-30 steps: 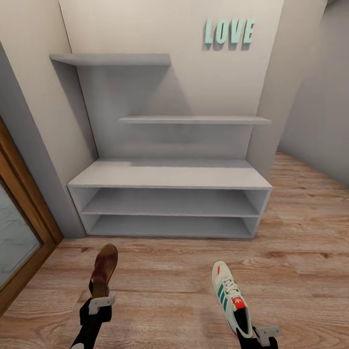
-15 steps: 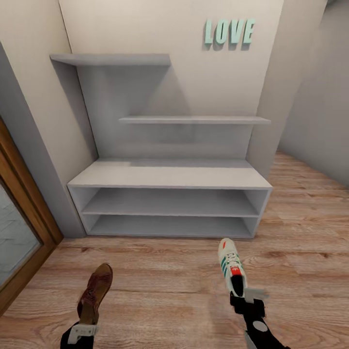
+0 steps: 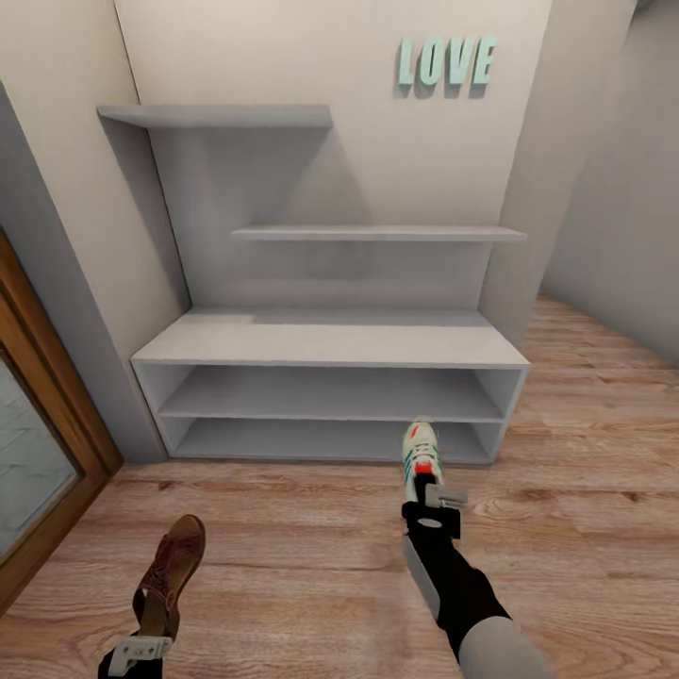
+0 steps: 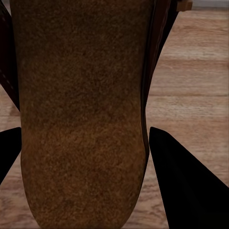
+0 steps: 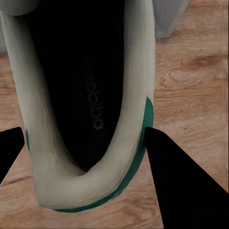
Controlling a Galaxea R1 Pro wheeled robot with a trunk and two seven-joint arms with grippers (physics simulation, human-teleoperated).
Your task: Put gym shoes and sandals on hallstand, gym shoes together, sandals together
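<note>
Item: gym shoe, white with green stripes and a red-orange tongue patch. Held by the right claw, which pinches it at the heel, toe pointing toward the hallstand. In the right wrist view a claw finger lies along each side of the heel rim, the dark lining open to the camera. The toe sits just before the lower tier, near its right end, clear of the corridor floor.

Item: sandal, dark brown with a tan footbed. Pinched by the left claw, held low and back from the rack; the left wrist view shows the footbed between the two fingers.

Handling note, judged: carry the gym shoe level and well inside a tier before letting go, toe-first, placed toward one end so its partner can go beside it and the sandals can pair elsewhere. A release at the shelf lip risks a drop to the floor.

Surroundings: pale grey counter-style rack with two open tiers, two wall shelves above, teal "LOVE" lettering, beige walls, wood-framed glass door beside the rack, wood-plank laminate.
</note>
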